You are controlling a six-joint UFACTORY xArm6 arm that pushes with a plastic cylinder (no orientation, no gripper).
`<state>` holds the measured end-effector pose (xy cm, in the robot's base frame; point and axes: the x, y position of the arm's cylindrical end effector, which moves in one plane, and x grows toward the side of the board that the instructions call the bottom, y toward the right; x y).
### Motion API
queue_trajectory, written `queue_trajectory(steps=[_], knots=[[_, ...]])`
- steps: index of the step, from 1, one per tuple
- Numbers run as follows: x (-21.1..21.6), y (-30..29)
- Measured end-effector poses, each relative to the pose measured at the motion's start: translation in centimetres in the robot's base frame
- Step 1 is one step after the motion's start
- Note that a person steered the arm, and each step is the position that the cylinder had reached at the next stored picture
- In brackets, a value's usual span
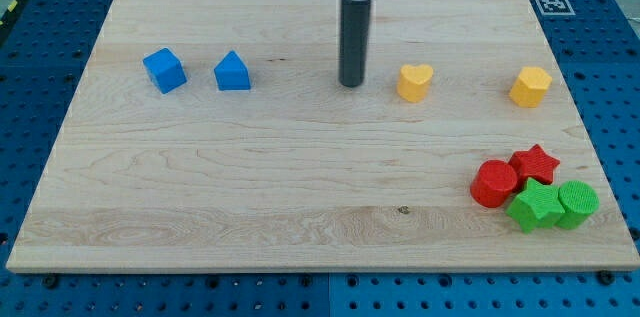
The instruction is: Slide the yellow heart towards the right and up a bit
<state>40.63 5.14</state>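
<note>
You will find my tip (352, 83) just left of the yellow heart-shaped block (414, 82), not touching; being a bare rod, it grips nothing. The push is not yet begun.

Pale matt wooden board (250, 187) with visible grain; yellow heart (414, 82) smooth, matt plastic-looking; dark rod (352, 42) faintly glossy.
</note>
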Motion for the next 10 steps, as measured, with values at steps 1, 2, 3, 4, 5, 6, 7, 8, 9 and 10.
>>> queue_trajectory(steps=[1, 2, 3, 4, 5, 6, 7, 8, 9, 10], knots=[[3.8, 4.1], [6.3, 6.8], [6.0, 7.8], [5.1, 7.8], [4.4, 7.7], [3.6, 7.7], [3.6, 7.7], [2.4, 7.7], [1.7, 7.7], [2.4, 8.9]])
